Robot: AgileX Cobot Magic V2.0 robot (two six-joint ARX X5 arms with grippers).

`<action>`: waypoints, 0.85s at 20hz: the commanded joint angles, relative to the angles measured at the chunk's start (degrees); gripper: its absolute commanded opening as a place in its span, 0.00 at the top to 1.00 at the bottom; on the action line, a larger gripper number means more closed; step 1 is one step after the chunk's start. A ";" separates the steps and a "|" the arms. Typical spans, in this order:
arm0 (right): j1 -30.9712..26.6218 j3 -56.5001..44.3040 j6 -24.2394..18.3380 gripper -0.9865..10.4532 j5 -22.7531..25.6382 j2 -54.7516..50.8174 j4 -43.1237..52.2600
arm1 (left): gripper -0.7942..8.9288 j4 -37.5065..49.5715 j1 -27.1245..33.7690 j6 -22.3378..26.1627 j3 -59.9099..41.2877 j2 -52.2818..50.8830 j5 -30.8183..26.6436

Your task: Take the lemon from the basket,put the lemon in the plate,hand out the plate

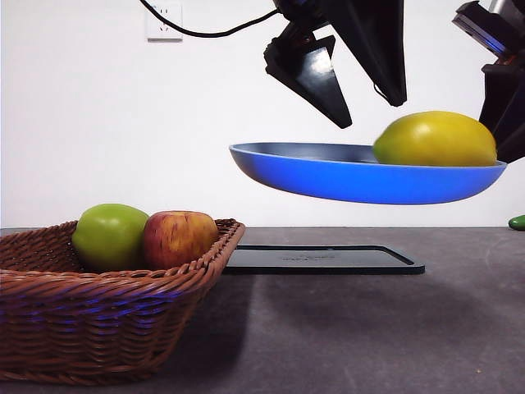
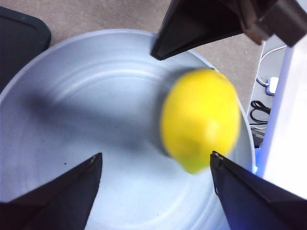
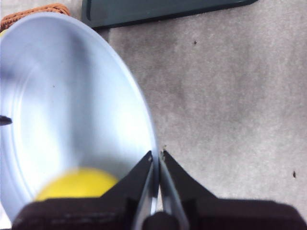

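On the left the basket (image 1: 98, 312) sits on the table (image 1: 369, 328) holding only a green apple (image 1: 109, 236) and a red apple (image 1: 180, 238). The lemon (image 1: 435, 139) is out of it and lies at the right side of the plate (image 1: 361, 176), so the first two steps look done. The plate is lifted well above the table and the black tray (image 1: 324, 259); handing it out appears to be what remains. The left claw (image 2: 156, 160) hangs spread above the plate, holding nothing. The right claw (image 3: 156, 160) is pressed together, pinching the plate's rim at the right. In both wrist views the lemon is blurred. A small green thing (image 1: 517, 222) at the right edge is cut off.
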 commanded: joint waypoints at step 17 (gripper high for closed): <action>-4.04 40.76 0.92 0.91 4.17 43.54 -0.07 | 0.52 -14.29 3.34 -0.72 1.66 -29.48 -0.07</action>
